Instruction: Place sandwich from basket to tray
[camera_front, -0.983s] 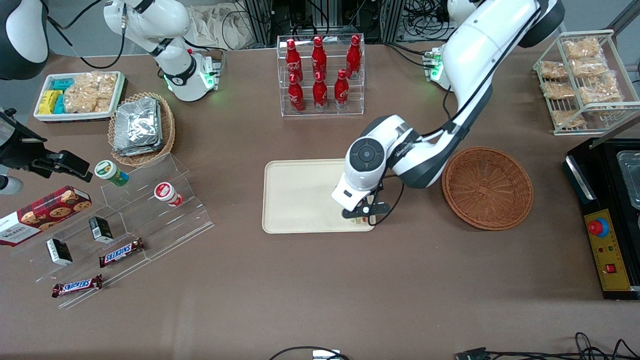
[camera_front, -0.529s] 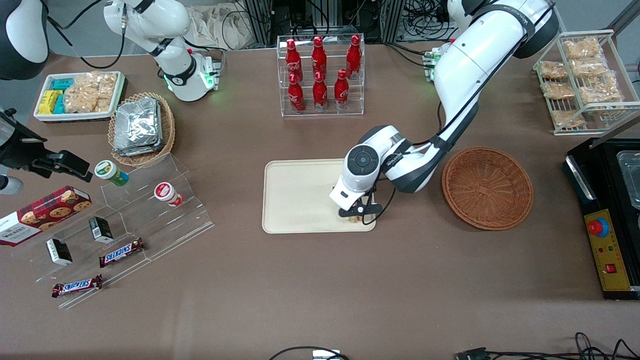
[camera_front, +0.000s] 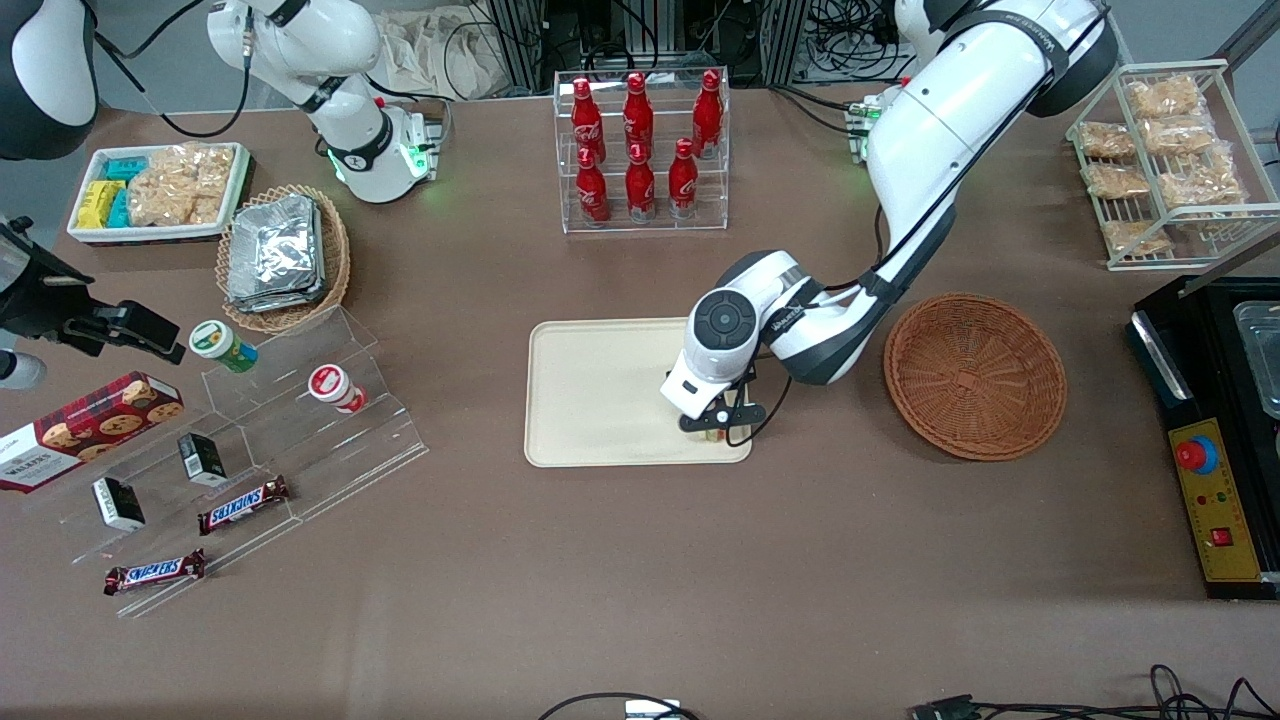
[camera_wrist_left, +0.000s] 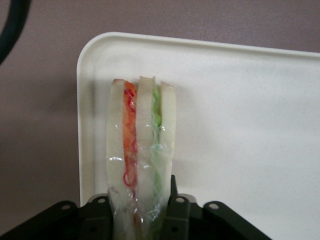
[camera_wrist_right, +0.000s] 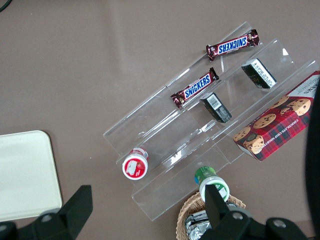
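Gripping the sandwich between closed-in fingers, with pale bread, a red-orange layer and a green layer showing along the cut edge, wrapped in clear film. Holding the gripper low over the tray, at the tray corner nearest the front camera on the working arm's end, sandwich just inside the rim there; contact with the tray floor impossible to tell. Leaving the basket beside the tray, toward the working arm's end. Farther from the camera, a clear rack of red bottles
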